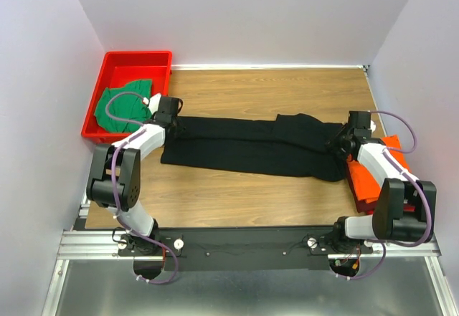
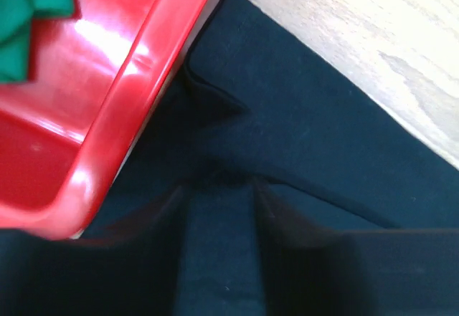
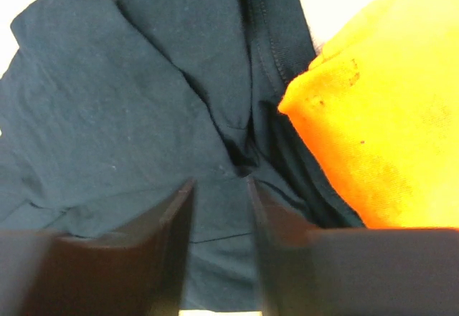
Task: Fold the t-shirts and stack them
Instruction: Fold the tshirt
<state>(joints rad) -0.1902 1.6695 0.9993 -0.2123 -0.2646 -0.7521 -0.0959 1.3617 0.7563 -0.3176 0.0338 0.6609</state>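
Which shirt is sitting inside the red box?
The green t-shirt: it lies bunched in the red tray. The black t-shirt is stretched across the table, and the orange t-shirt sits at its right edge.

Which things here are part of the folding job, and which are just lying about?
Job: black shirt; orange shirt; green shirt; left gripper and right gripper, both opening over the black shirt.
Lying about: red tray, with the green shirt in it.
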